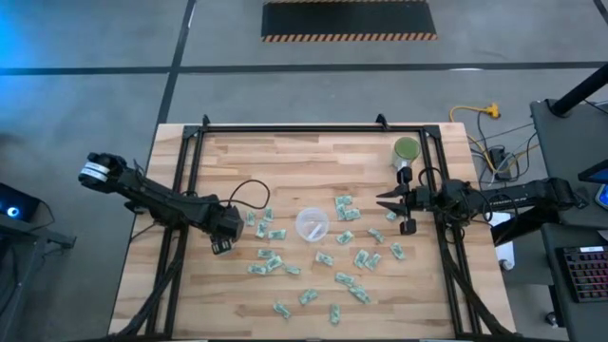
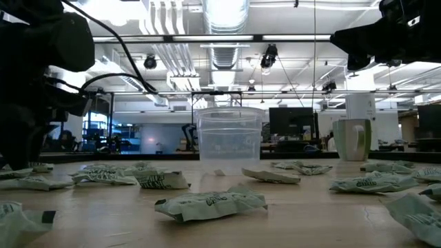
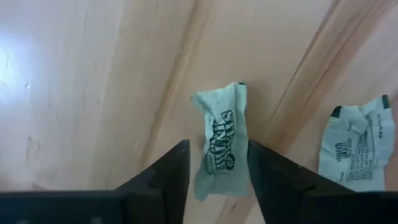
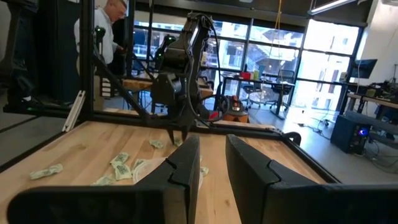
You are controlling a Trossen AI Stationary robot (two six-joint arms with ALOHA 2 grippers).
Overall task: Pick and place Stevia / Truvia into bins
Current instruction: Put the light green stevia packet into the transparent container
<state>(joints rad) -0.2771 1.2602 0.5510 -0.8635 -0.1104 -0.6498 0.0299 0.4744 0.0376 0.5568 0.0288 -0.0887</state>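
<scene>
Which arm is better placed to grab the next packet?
Left. The left gripper is down on the table with a packet between its fingers; the right gripper hangs above the table, empty.

packets (image 1: 353, 257) strewn around cup (image 1: 312, 224), mug (image 1: 406, 150) at far edge

The left pincer (image 3: 217, 171) doesn't pinch the packet (image 3: 219, 140) yet; you can't tell whether its fingers are closing.

Green mug (image 1: 407, 149) near the wooden table's (image 1: 285, 152) far right corner, person (image 4: 102, 25) beyond
</scene>
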